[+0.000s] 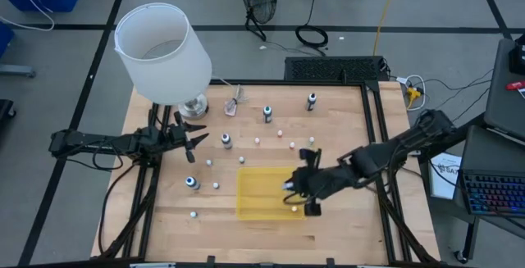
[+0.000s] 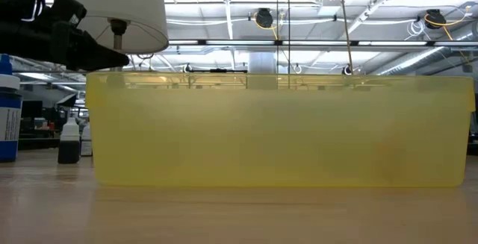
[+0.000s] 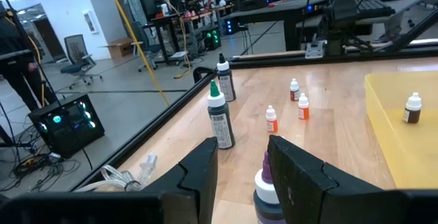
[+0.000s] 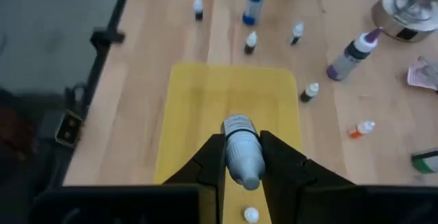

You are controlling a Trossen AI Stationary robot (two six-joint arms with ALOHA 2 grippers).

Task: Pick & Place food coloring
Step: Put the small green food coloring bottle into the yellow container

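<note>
Food coloring bottles stand scattered on the wooden table: taller dark ones (image 1: 268,112) (image 1: 312,101) (image 1: 225,141) (image 1: 191,183) and several tiny ones (image 1: 257,141). One small bottle (image 1: 295,209) stands on its base in the yellow tray (image 1: 254,198). My right gripper (image 1: 297,188) hangs above the tray, shut on a whitish labelled bottle (image 4: 241,148). My left gripper (image 1: 199,143) waits at the left beside the lamp base, open. A purple-capped bottle (image 3: 263,186) stands just beyond its fingertips, untouched. My right gripper pinches the labelled bottle's body (image 4: 239,136) between its two fingers. The fingers slant down from the table's right side, and the bottle lies along them, its rounded end (image 4: 250,177) toward the wrist. It hangs clear above the tray.
A white-shaded lamp (image 1: 160,51) stands at the far left on a metal base (image 1: 194,104), with a clear pinkish object (image 1: 234,104) beside it. In the low view the tray's wall (image 2: 276,132) fills most of the picture. Bare wood lies near the front edge.
</note>
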